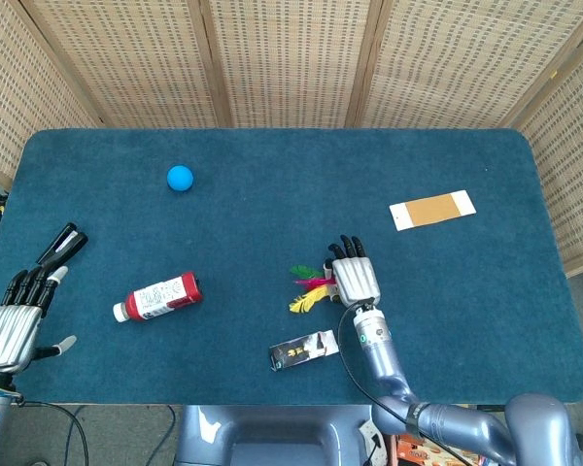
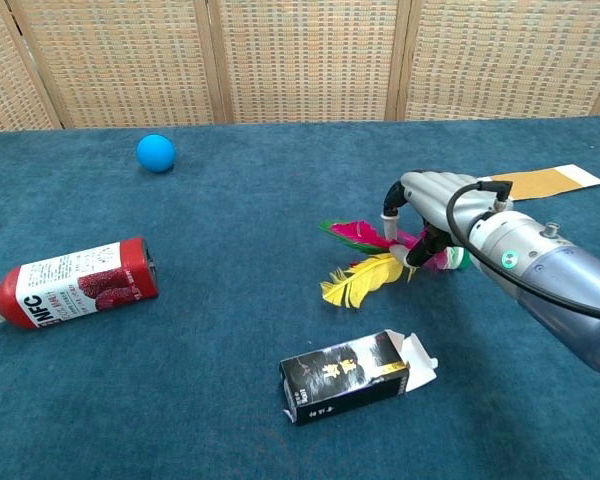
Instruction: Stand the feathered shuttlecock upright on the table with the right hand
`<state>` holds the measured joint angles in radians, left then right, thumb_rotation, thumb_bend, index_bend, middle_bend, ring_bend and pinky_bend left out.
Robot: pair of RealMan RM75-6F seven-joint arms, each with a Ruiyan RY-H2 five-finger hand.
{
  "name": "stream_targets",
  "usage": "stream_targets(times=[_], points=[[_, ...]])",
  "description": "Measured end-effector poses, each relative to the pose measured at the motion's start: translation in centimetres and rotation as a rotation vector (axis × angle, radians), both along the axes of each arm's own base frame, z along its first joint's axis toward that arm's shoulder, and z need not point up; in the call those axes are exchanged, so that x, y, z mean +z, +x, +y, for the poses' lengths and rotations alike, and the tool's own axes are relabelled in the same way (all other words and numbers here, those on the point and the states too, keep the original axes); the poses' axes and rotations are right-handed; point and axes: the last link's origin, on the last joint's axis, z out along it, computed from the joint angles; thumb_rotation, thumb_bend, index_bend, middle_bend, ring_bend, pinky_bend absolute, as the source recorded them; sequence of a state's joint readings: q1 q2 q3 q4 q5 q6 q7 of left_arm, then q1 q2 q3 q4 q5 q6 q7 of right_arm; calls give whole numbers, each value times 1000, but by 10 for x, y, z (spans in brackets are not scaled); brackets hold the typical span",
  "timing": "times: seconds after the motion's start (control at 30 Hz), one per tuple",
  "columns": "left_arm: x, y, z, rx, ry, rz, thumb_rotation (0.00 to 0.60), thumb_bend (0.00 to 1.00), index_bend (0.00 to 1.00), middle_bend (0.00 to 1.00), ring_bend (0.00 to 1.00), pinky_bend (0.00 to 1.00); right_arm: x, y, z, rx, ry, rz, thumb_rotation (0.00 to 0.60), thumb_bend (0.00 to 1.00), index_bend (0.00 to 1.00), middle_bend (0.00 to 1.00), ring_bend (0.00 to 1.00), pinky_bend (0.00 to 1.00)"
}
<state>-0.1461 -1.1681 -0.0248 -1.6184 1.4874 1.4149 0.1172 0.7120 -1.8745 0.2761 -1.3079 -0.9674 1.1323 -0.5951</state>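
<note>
Right hand [image 2: 435, 205] fingers curled over lying shuttlecock [image 2: 375, 262], grip unclear, left hand [image 1: 17, 316] empty, head view only

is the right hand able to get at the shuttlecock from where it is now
Probably yes: the right hand is already arched over the shuttlecock, which lies on its side, fingers curling at its base. The black carton lies apart, nearer the front edge.

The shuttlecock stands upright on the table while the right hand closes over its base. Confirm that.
Not quite. The shuttlecock lies on its side, feathers spread toward the bottle, not upright. The chest view shows this. The right hand does close over its base.
</note>
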Motion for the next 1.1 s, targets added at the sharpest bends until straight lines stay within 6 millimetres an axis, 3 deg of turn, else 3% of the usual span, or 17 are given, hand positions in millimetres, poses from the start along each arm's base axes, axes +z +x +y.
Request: stream_targets(times=[0.27, 0.63, 0.87, 1.1], points=[[1, 0, 0, -2, 7, -2, 600, 13, 0, 0, 0, 0, 19, 8, -2, -7, -29, -89, 600, 434, 609, 198, 0, 0], [0, 1, -1, -7, 3, 2, 600, 13, 0, 0, 0, 0, 56, 14, -11, -153, -37, -420, 600, 434, 613, 200, 0, 0], [-1, 2, -1, -9, 1, 6, 600, 13, 0, 0, 0, 0, 68, 1, -18, -302, -58, -645, 600, 434, 614, 201, 0, 0], [-4, 2, -1, -10, -7, 14, 600, 13, 0, 0, 0, 0, 70, -22, -24, -394, -62, -669, 600, 434, 614, 201, 0, 0]])
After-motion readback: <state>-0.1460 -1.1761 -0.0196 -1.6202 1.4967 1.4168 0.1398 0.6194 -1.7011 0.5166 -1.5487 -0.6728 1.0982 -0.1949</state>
